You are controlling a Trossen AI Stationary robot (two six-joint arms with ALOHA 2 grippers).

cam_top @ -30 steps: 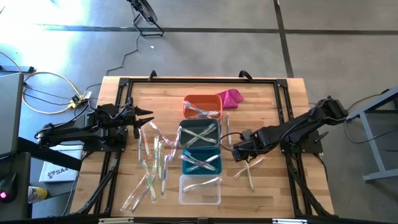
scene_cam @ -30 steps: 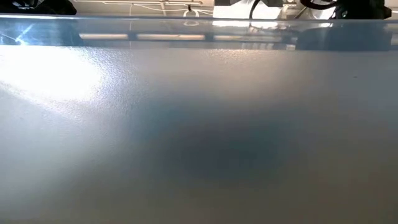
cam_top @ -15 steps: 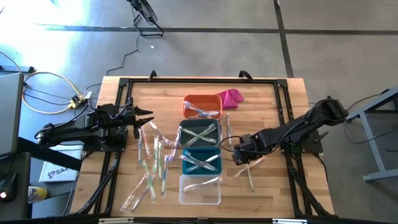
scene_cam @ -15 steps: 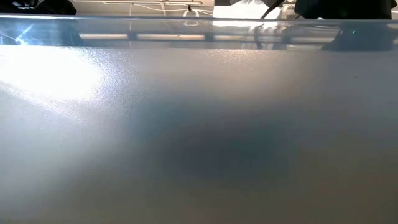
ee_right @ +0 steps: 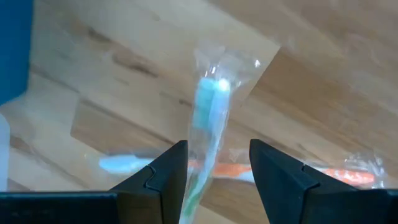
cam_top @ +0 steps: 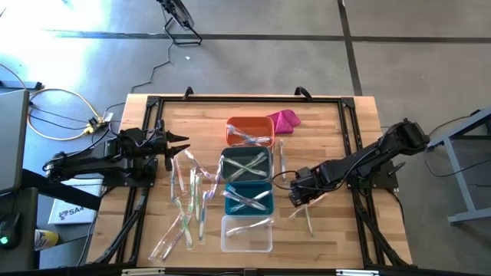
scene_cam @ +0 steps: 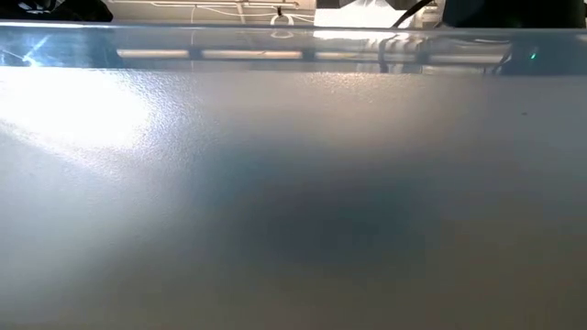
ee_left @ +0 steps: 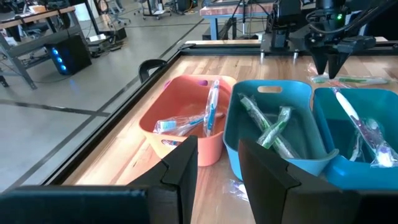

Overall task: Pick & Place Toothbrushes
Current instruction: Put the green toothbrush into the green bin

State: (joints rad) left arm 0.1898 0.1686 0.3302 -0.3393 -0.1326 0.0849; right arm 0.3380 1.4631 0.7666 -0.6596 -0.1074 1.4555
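Straddling glossy clear-wrapped toothbrush [ee_right: 208,124], right hand [ee_right: 214,165] released; left hand [ee_left: 217,165] released, idle.

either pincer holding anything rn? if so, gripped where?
Nothing held. Right pincer is open, straddling a wrapped toothbrush lying on the table, not closed on it. Left pincer is open and empty, waiting beside the orange bin.

Blank grey-blue surface [scene_cam: 293,202] across view
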